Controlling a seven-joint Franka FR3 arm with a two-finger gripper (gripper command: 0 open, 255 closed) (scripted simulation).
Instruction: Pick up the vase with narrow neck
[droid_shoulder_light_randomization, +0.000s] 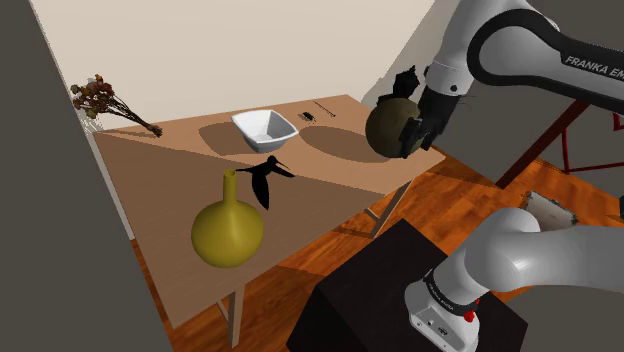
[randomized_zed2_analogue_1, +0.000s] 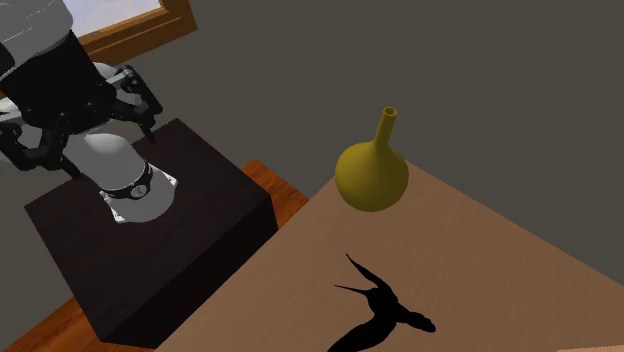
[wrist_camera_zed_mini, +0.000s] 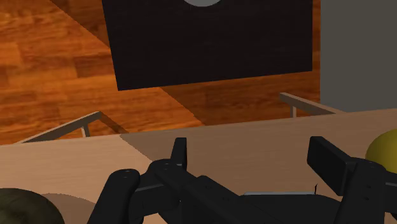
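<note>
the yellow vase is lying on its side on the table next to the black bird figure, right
Not quite. The yellow vase stands upright with its narrow neck pointing up, not on its side; the shoulder view shows this. It is on the table next to the black bird figure.

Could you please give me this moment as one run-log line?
end effector: open, empty | yellow vase: upright on table, ungrasped | stage: pre-grasp
</note>
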